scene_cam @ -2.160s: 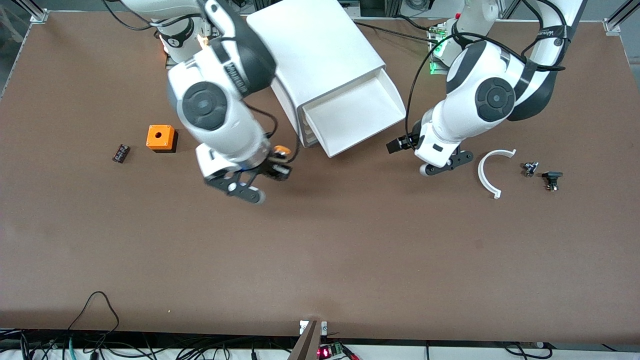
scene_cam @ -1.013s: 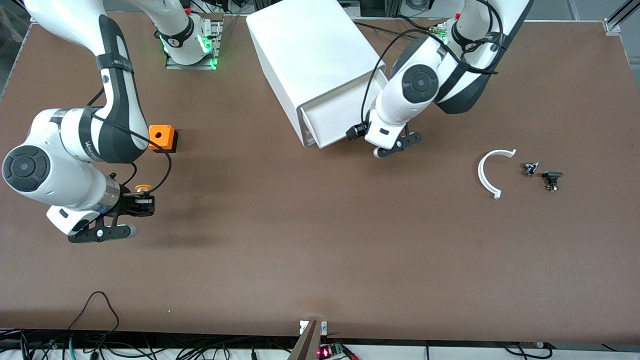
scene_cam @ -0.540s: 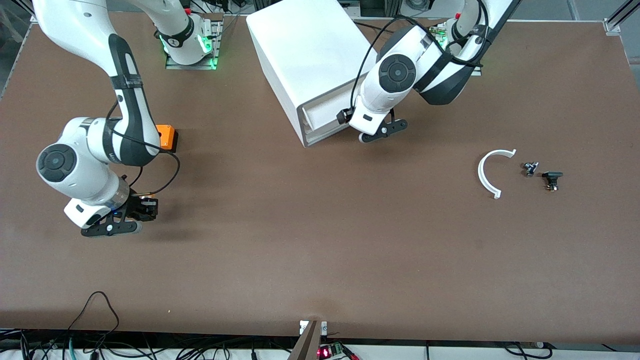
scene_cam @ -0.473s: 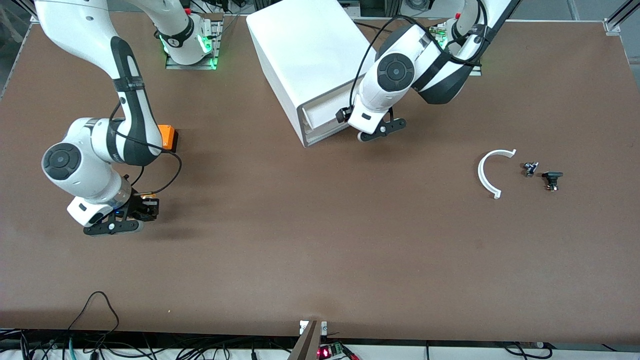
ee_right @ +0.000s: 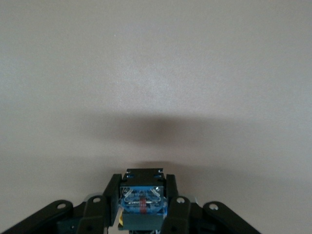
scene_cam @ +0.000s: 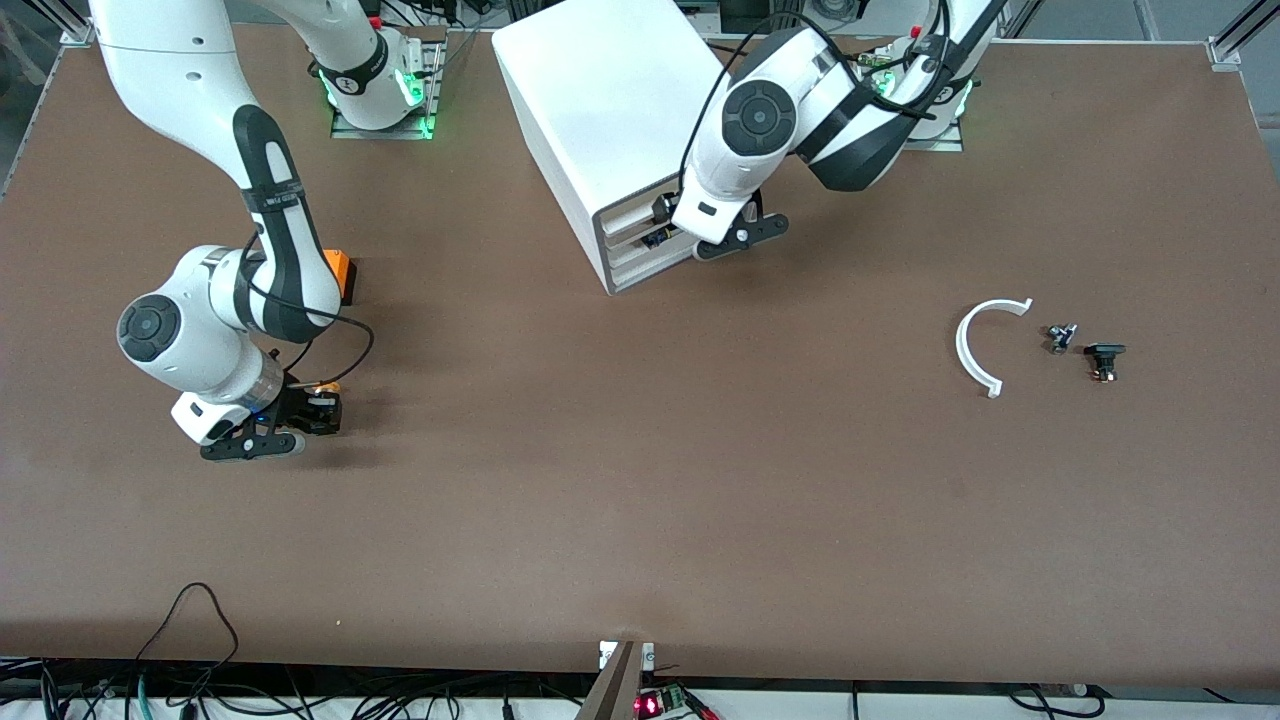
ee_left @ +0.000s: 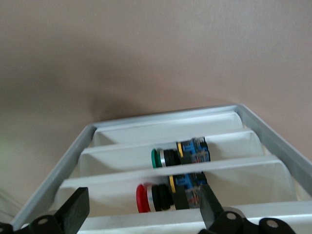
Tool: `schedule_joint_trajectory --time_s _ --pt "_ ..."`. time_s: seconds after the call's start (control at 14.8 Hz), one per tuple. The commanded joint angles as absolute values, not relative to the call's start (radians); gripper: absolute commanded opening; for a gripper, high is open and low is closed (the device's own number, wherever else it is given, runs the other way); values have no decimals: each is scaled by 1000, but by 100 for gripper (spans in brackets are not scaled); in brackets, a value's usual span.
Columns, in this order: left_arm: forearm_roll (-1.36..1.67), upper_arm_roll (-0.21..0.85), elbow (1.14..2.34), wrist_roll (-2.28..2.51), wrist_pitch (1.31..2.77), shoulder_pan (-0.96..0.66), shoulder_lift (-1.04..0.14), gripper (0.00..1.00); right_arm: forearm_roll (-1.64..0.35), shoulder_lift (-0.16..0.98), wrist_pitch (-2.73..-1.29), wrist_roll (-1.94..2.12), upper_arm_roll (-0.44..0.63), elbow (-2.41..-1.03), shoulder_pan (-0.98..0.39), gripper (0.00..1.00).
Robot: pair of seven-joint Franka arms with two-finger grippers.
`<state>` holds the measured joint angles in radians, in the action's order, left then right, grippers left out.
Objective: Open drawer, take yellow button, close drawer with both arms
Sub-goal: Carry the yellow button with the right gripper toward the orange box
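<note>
My right gripper (scene_cam: 318, 412) hangs low over bare table close to the orange cube and is shut on the button (scene_cam: 325, 389). Its orange cap shows in the front view, and its bluish base (ee_right: 143, 203) shows between the fingers (ee_right: 111, 194) in the right wrist view. The white cabinet (scene_cam: 620, 110) stands between the two bases. The drawer (scene_cam: 640, 222) sits pushed in, level with the cabinet's front. My left gripper (scene_cam: 700, 232) is at that front, open, its fingers (ee_left: 75, 213) spread before the drawer's edge (ee_left: 146, 220).
Lower drawers hold a green-capped button (ee_left: 178, 155) and a red-capped one (ee_left: 165, 195). The orange cube (scene_cam: 341, 270) is partly hidden by the right arm. Toward the left arm's end lie a white curved piece (scene_cam: 975, 345) and two small dark parts (scene_cam: 1060, 337) (scene_cam: 1103, 358).
The left gripper has pushed the drawer from wide open into the cabinet. The right gripper carried the button from beside the cabinet to the table near the orange cube and sank lower.
</note>
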<state>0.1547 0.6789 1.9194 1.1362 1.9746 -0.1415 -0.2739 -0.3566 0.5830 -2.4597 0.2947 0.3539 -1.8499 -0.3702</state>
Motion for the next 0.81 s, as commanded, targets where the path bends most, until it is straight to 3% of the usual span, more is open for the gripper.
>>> schedule_joint_trajectory --time_s 0.0,0.34,0.47,0.54,0.61,0.74 --pt "170 718 1930 1181 1950 -141 -256 100 -397 597 -2474 339 348 -1850 -356 0" --pt "170 718 1922 1184 1948 -138 -256 100 -397 624 -2485 330 350 -1845 -356 4" --pt "170 718 1921 1181 1945 -126 -255 100 -397 629 -2480 325 350 -1839 -356 20" --pt "170 715 1919 1177 1941 -123 -253 100 -397 632 -2482 325 350 -1836 -356 36" --pt "169 712 1914 1169 1925 -114 -253 100 -397 632 -2480 325 350 -1835 -356 40" --pt "164 713 1884 1163 1893 -78 -252 100 -397 630 -2479 324 350 -1830 -359 61"
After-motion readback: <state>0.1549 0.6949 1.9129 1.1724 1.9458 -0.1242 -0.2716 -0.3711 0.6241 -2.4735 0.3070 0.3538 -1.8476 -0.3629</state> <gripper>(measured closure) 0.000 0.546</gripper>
